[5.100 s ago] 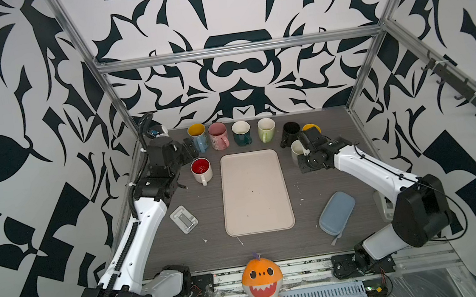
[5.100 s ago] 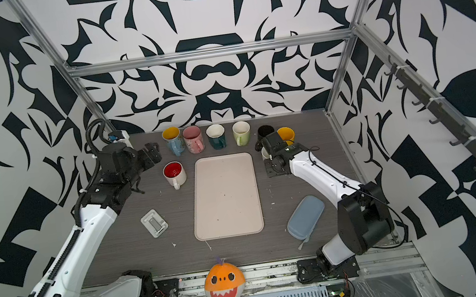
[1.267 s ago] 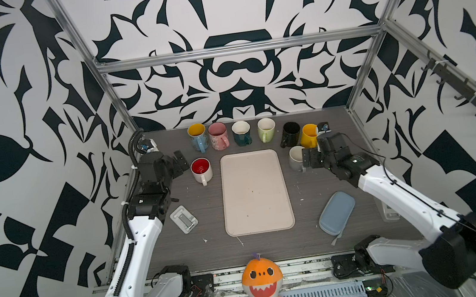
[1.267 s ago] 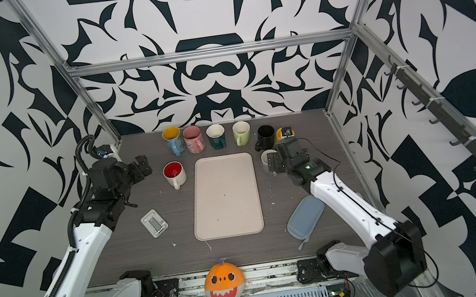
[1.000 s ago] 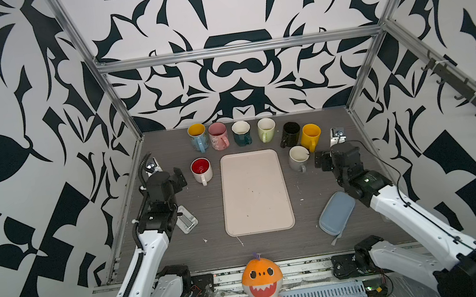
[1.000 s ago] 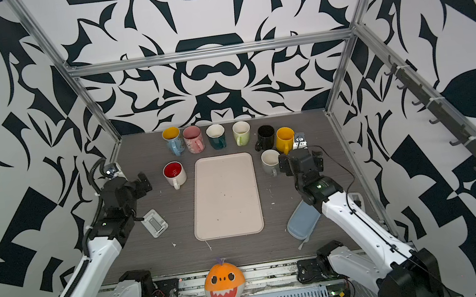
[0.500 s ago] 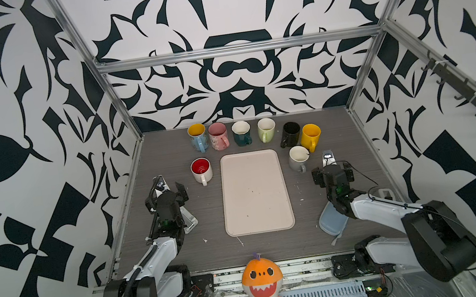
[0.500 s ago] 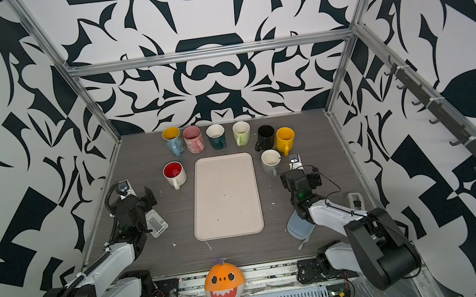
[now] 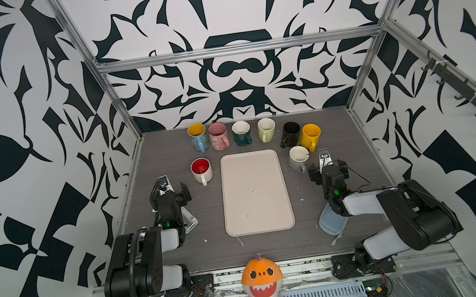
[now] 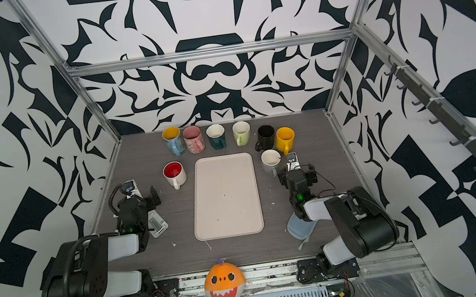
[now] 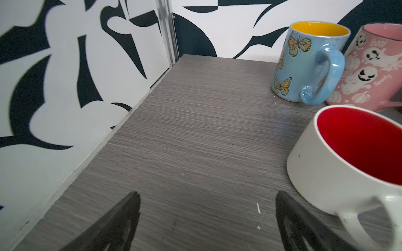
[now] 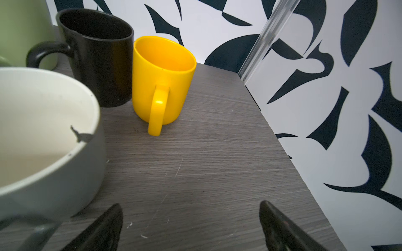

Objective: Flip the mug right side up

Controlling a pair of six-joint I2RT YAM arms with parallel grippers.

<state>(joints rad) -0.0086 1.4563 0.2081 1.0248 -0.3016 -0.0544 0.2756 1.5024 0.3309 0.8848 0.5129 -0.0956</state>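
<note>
Every mug in view stands mouth up. The yellow mug stands at the back right beside a black mug, with a grey mug in front of them. A white mug with a red inside stands left of the tray. My right gripper is open and empty, low over the table just right of the grey mug. Near the left wall my left gripper is also open and empty, short of the red-lined mug.
A beige tray lies in the middle. Blue butterfly, pink, teal and pale green mugs line the back. A grey-blue pouch and a small white device lie under the arms. An orange shark toy sits at the front rail.
The left arm has pulled back from the mugs toward the front edge, the right has shifted to the right, and both have folded down low. The left gripper stayed open and the right one has opened. The mugs have not moved.
</note>
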